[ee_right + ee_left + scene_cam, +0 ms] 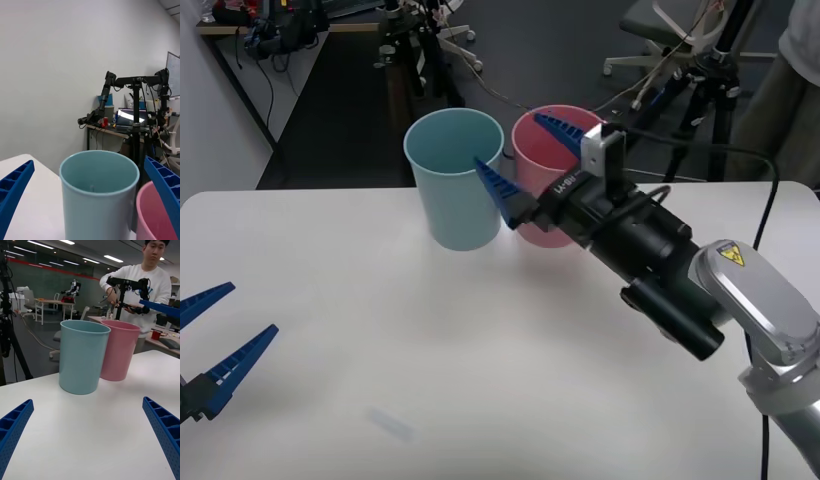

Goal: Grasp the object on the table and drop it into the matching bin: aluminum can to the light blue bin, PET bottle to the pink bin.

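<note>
Claws are both spread with nothing between the fingers. We are holding the right claw point(520, 160) up beside the rims of the two bins, its blue ribbed fingers pointing at the tall light blue plastic bin point(454, 178), which is standing just beside the like-shaped pink plastic bin point(552, 170) at the far side of the white worktop point(480, 350). We are holding the left claw point(210, 335) still above the near left edge. We cannot make out the small silver can on the worktop or in either claw; it may already be lying inside the blue bin.
</note>
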{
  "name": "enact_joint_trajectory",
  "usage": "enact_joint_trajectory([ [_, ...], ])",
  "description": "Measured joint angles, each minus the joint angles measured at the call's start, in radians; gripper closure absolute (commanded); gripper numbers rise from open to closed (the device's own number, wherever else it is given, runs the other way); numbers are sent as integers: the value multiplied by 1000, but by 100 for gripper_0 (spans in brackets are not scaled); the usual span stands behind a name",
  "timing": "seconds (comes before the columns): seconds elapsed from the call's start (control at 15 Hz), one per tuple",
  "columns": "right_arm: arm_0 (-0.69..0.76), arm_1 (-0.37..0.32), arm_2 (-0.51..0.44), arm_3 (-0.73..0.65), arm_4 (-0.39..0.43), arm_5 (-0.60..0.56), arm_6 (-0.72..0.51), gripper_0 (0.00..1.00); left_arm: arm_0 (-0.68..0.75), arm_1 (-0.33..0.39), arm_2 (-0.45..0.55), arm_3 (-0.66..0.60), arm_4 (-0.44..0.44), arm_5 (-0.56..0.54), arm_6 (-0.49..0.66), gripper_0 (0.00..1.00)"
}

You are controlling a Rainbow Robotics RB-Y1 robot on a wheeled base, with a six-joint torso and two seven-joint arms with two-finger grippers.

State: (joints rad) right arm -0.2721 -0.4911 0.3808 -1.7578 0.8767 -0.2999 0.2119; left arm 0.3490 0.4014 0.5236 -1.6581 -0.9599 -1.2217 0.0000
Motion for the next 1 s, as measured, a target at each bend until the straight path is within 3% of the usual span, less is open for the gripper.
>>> enact_joint_trajectory([
  [0.13, 99, -57, -48, -21, -95, -87, 108, 0, 0, 0, 0, 0, 0, 0, 0, 0],
  [0.33, 240, -93, -159, -22, -141, -238, 199, 0, 0, 0, 0, 0, 0, 0, 0, 0],
  [0.73, 444, -89, -396, 66, -122, -577, 244, 0, 0, 0, 0, 0, 0, 0, 0, 0],
  [1.0, 485, -1, -602, 189, -9, -795, 245, 0, 0, 0, 0, 0, 0, 0, 0, 0],
])
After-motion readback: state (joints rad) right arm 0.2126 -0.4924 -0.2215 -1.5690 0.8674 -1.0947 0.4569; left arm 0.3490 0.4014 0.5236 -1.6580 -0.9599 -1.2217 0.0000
